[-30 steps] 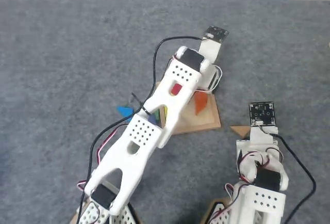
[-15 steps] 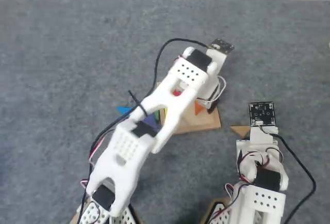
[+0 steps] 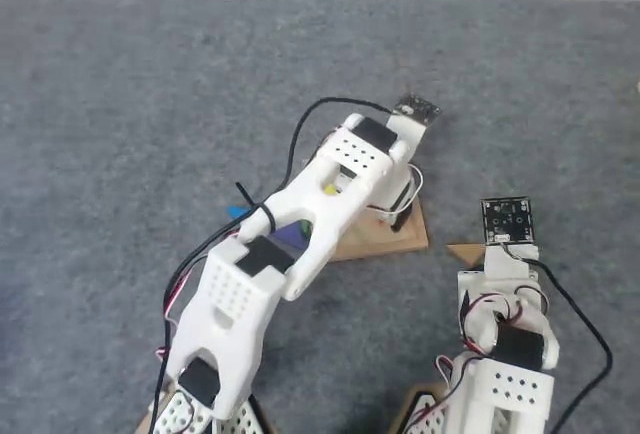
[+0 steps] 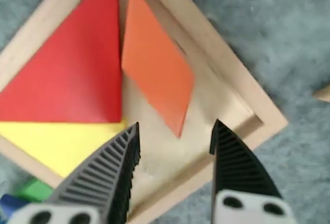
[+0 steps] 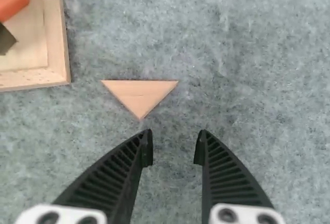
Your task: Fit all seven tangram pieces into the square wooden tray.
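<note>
Tangram pieces [image 4: 77, 79] (red triangle [image 4: 56, 74], yellow triangle [image 4: 62, 141], orange parallelogram [image 4: 157, 74]) are laid in the wooden tray [image 4: 223, 61], the left gripper [image 4: 175, 126] held spread and empty above. Next, the tan triangle [image 5: 139, 94] just right of it likely needs pinching by the spread right gripper [image 5: 174, 132].

- The high camera sits above the arms' bases and looks down from well off over the whole grey table [image 3: 120, 104].
- The left wrist camera looks down past the left gripper [image 4: 175, 126], close over the wooden tray [image 4: 242, 90].
- The right wrist camera looks down past the right gripper [image 5: 174, 133], close to the table. Both wrist views share the tray's near right corner and the orange parallelogram [image 4: 154, 64].
</note>
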You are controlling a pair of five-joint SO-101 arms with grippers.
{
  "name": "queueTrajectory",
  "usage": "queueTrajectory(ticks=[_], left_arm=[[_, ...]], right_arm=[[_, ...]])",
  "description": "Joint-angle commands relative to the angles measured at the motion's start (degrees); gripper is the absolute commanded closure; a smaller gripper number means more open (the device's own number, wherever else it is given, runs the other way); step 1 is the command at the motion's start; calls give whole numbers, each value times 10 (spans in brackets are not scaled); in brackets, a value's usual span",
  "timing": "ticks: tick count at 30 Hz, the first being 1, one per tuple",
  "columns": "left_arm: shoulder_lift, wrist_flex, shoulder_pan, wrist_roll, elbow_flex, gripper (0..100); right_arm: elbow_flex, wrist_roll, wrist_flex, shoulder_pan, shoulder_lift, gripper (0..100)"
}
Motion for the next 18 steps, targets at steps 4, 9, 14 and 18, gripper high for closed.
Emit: queueTrajectory(ticks=[4, 9, 14, 18], left_arm=[[38, 18, 0, -10, -113, 787], [98, 44, 0, -10, -211, 786], [172, 75, 0, -8, -325, 786], [229, 105, -1, -6, -434, 786]], right_arm=[[-29, 1, 3, -5, -11, 855], [-29, 1, 3, -5, -11, 855], [-29, 1, 3, -5, -11, 855], [-29, 1, 1, -5, -11, 855]])
